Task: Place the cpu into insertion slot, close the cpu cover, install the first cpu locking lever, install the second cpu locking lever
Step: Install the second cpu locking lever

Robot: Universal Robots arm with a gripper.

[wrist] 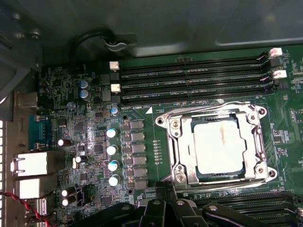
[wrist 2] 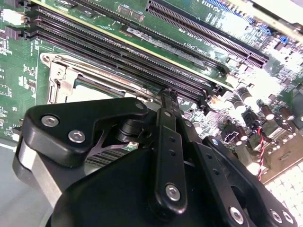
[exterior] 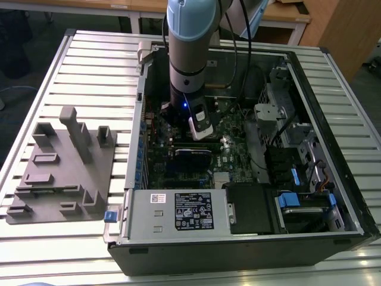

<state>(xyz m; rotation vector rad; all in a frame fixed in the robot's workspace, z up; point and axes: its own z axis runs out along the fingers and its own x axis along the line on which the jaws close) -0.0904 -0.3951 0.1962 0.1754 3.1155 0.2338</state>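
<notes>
In the first wrist view the cpu [wrist: 220, 146], a pale silvery square, lies seated in the insertion slot [wrist: 176, 177] on the green board. The cpu cover [wrist: 181, 150], a silvery frame, lies flat around it. Thin wire levers run along two opposite sides of the frame [wrist: 203, 109]; whether they are latched I cannot tell. My gripper [wrist: 163, 189] hangs just beside the socket with its black fingers closed together and nothing between them. In the second wrist view the gripper [wrist 2: 168, 94] has its tips above the edge of the cover [wrist 2: 59, 75]. The arm [exterior: 187, 59] reaches down into the open computer case.
Long black memory slots [wrist: 189, 78] run beside the socket. Capacitors [wrist: 111, 149] and rear ports [wrist: 33, 163] stand on the far side. In the exterior view a grey fixture plate [exterior: 59, 167] lies on the table at the left; a power supply [exterior: 190, 211] and drive cage [exterior: 297, 149] crowd the case.
</notes>
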